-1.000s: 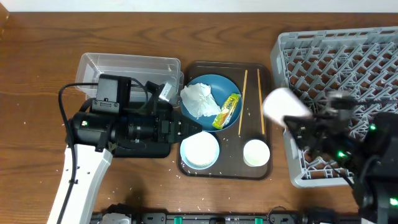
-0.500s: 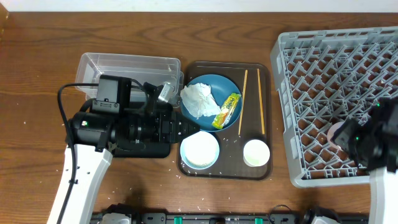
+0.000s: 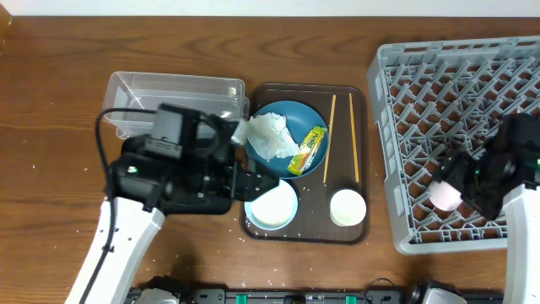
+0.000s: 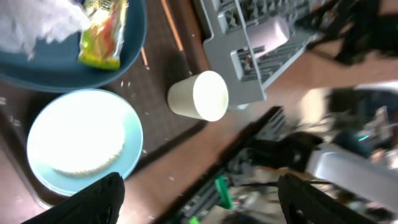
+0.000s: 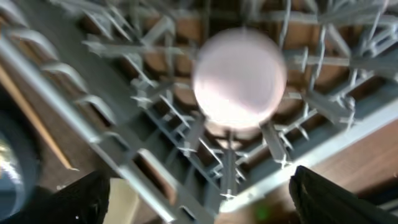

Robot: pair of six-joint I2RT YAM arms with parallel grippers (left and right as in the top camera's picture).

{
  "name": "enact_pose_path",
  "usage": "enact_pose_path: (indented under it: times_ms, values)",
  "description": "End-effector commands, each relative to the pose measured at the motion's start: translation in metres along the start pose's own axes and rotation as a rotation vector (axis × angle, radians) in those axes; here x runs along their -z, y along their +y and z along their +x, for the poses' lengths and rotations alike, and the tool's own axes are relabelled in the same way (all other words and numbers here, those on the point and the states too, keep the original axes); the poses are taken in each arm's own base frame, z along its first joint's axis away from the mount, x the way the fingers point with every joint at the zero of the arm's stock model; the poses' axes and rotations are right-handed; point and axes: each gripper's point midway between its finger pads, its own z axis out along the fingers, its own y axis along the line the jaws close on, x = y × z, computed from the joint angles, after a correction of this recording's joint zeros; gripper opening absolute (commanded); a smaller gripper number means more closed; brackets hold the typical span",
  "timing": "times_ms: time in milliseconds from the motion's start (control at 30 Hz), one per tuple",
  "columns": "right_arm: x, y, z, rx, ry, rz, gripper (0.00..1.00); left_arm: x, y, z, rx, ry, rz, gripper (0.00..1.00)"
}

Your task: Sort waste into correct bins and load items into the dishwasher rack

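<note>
Writing: none legible; print on the snack wrapper (image 3: pixel 308 150) only a blur of yellow-green and orange.
Wrapper axis: long side diagonal, from lower left to upper right in the overhead view; lying on the dark-blue plate (image 3: pixel 295 112), just beside the napkin (image 3: pixel 268 135).
Chopsticks: two, one (image 3: pixel 331 139) beside the plate, the other (image 3: pixel 353 139) nearer the rack; side by side and apart, long axes running near to far across the brown serving tray (image 3: pixel 361 100).
Cups: two. Pale green cup (image 3: pixel 348 208) upright on the serving tray, mouth up. Pinkish cup (image 3: pixel 445 192) inside the dishwasher rack (image 3: pixel 460 101), near its front edge, resting among the lattice pegs; too blurred to tell whether mouth or base faces up.
Bowl: one, pale blue (image 3: pixel 272 204), on the serving tray in front of the plate.
Plate: one, round, carrying napkin and wrapper.
Napkin: one, crumpled, white.
Clear tub (image 3: pixel 177 89): one, on the bench (image 3: pixel 51 127) left of the serving tray.
Left claw (image 4: pixel 200 186): released, fingers spread wide, grasping nothing, hovering over the bowl.
Right claw (image 5: pixel 200 177): released, fingers wide apart, above the rack, clear of the pinkish cup.
</note>
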Motion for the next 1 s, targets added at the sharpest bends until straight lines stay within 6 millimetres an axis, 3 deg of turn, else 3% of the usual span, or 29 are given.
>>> enact_pose_path:
  times_ms: [0,200,400,500,600,700,867,967]
  values:
    - [0.035,0.025,-0.012,0.034,-0.118,-0.125,0.96,-0.02,0.009,-0.005,-0.092,-0.004,-0.161,0.82]
    - [0.073,0.07,-0.003,0.148,-0.195,-0.408,0.96,-0.078,0.009,-0.011,-0.242,0.016,-0.331,0.82]
    - [0.079,0.07,0.006,0.151,-0.188,-0.424,0.96,-0.16,0.004,0.011,-0.318,0.132,-0.33,0.77]
    - [0.077,0.067,0.012,0.15,-0.162,-0.414,0.95,-0.188,0.004,0.021,-0.316,0.157,-0.333,0.74]
    - [0.076,0.066,0.015,0.171,-0.155,-0.407,0.95,-0.203,0.011,0.029,-0.313,0.174,-0.369,0.7]
    - [0.075,0.065,0.016,0.169,-0.15,-0.405,0.95,-0.215,0.018,0.041,-0.318,0.219,-0.384,0.59]
    - [0.075,0.065,0.016,0.186,-0.151,-0.403,0.91,-0.219,0.019,0.046,-0.295,0.231,-0.391,0.12]
    - [0.075,0.065,0.017,0.242,-0.158,-0.397,0.91,-0.203,0.009,0.03,-0.254,0.181,-0.382,0.06]
